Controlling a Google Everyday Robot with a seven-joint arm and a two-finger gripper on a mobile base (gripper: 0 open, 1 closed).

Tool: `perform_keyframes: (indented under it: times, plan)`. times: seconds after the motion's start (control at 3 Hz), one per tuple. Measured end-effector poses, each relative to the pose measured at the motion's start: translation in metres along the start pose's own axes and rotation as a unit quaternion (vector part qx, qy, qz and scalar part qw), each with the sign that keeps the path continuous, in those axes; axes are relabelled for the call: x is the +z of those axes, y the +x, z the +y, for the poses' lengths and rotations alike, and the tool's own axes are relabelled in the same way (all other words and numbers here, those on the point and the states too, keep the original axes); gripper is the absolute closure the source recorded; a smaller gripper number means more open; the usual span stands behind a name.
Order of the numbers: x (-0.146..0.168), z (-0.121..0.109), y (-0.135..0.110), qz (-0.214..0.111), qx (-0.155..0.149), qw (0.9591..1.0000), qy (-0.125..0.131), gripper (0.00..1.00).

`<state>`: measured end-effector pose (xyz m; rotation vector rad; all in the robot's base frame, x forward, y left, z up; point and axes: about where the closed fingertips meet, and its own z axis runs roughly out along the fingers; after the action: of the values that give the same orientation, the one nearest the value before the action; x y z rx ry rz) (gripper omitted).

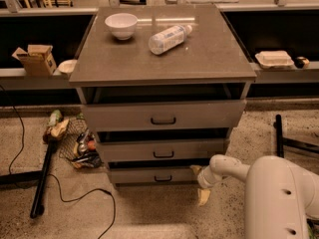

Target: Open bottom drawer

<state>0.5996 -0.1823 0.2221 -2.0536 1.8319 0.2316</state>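
The gripper (199, 183), fingers apart and empty, sits just right of the bottom drawer (144, 175), lowest of three, whose rigid front probably slides lightly when hooked by its small black handle (163, 178).

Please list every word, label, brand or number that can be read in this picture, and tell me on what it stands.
No text can be read here.
plastic bottle: its label is too blurred to read.
cardboard box: no legible print.
bottom drawer: plain grey front, no markings.
gripper, low at the bottom drawer's right end: no markings visible.
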Motion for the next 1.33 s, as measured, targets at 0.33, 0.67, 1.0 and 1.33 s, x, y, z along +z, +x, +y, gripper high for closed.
perform_keyframes:
  times: [0.33,0.67,1.0,1.33]
  plan:
    - [0.021,-0.012,0.005,-0.004,-0.022,0.9996,0.014,0.00]
    - [0.045,-0.033,0.015,-0.003,-0.032,0.9991,0.029,0.00]
    - [0.053,-0.046,0.020,-0.001,-0.028,0.9988,0.040,0.00]
    - [0.065,-0.053,0.027,0.014,-0.004,0.9994,0.032,0.00]
